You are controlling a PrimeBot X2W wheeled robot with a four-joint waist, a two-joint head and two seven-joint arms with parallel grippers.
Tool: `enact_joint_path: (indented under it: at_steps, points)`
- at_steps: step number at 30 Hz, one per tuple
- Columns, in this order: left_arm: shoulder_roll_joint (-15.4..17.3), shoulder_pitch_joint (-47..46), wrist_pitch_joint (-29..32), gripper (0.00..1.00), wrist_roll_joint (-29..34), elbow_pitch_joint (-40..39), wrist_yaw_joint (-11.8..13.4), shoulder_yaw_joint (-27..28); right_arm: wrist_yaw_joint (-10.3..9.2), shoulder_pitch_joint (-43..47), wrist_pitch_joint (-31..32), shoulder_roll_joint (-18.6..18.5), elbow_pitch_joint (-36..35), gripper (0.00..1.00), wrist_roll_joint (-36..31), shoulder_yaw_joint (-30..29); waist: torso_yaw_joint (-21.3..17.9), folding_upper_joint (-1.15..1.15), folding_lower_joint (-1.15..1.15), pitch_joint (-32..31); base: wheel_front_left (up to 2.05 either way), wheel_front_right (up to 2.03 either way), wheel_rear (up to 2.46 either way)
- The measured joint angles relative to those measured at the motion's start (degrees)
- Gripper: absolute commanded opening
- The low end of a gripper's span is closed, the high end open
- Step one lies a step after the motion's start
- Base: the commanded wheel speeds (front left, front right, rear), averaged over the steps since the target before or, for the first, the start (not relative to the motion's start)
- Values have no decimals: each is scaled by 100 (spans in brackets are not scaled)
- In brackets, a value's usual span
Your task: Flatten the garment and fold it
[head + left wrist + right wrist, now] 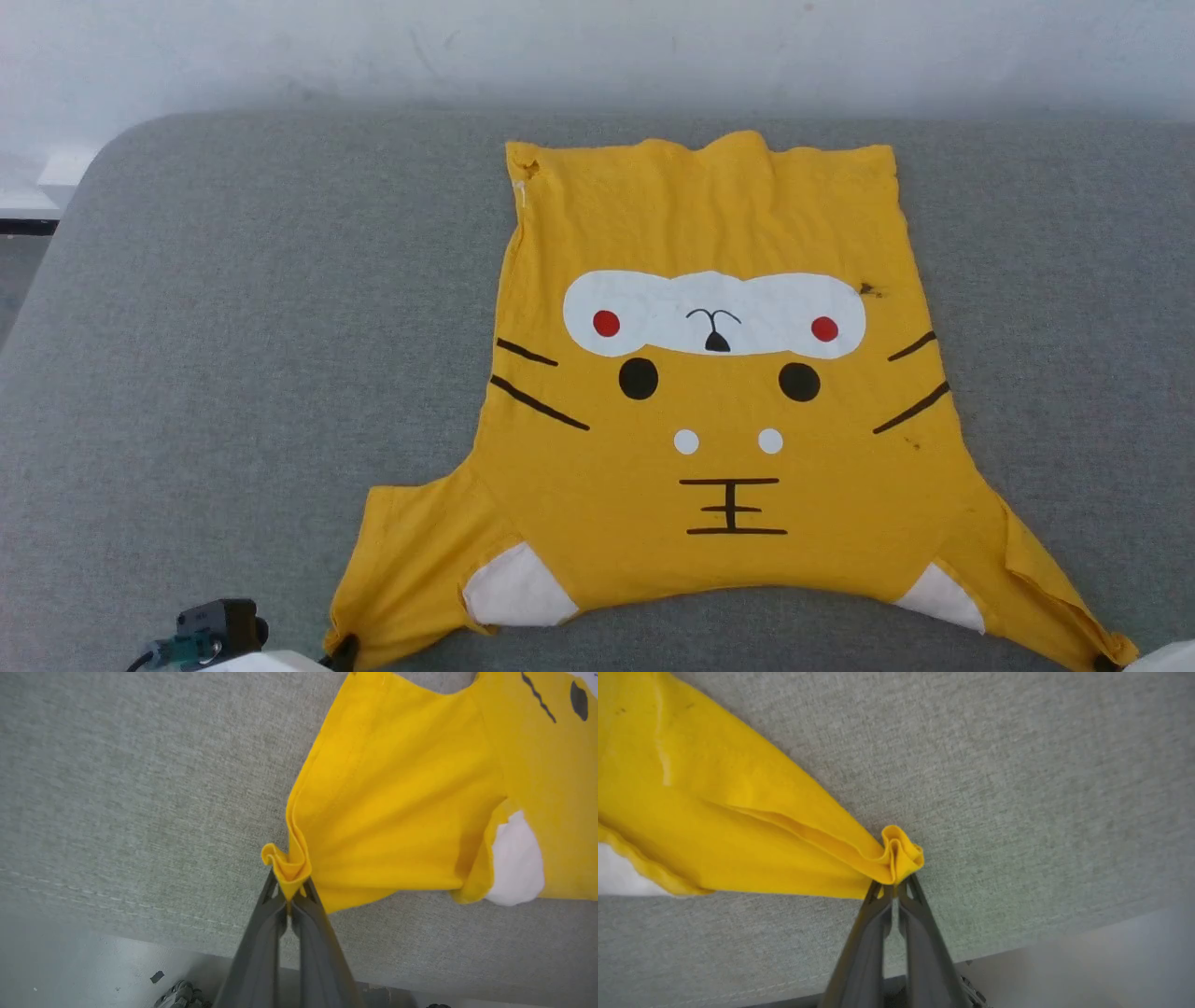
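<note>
low, left pincer (290,897), right pincer (895,889) (tight on garment (719,401))

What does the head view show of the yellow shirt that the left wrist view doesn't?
Head view: the whole garment spread print-up on the grey surface, with the full cartoon face and the hem at the far end. Left wrist view: close up, the left gripper shut on the bunched corner of one sleeve, fabric fanning out in creases. Both: that yellow sleeve, the white patch beside it, and the grey surface.

Lab-like room, grey padded table (233,327)
</note>
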Motion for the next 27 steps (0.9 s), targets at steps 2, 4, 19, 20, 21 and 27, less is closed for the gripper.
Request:
enact_joint_path:
  at_steps: [2, 4, 19, 20, 21, 27]
  points:
    - [-69, -25, -125, 0, -9, 62, -11, -4, 1, -23, -165, 0, 86, 47, -30, 21, 3, 0, 0, 2, 0, 0, 0]
    - [-103, -30, -186, 0, -9, 79, -55, -10, -1, -21, -277, -2, 80, 100, -26, -8, 13, 0, 0, 9, 0, 0, 0]
    - [-120, -356, -400, 0, -9, -113, -210, -154, -4, -1516, -2702, -280, -638, 100, -356, 544, 247, 0, 1, 317, 0, 0, 0]
    - [-121, -394, -413, 0, -8, -177, -211, -171, -4, -1765, -2748, -383, -538, 100, -355, 621, 270, 0, 1, 363, 0, 0, 0]
    - [-122, -438, -426, 0, -4, -236, -218, -192, -4, -2007, -2764, -491, -428, 100, -355, 703, 295, 0, 1, 413, 0, 0, 0]
    - [-203, -738, -438, 0, 101, -666, -257, -392, -4, -3551, -2471, -1101, 515, 100, -344, 987, 525, 0, 2, 772, 0, 0, 0]
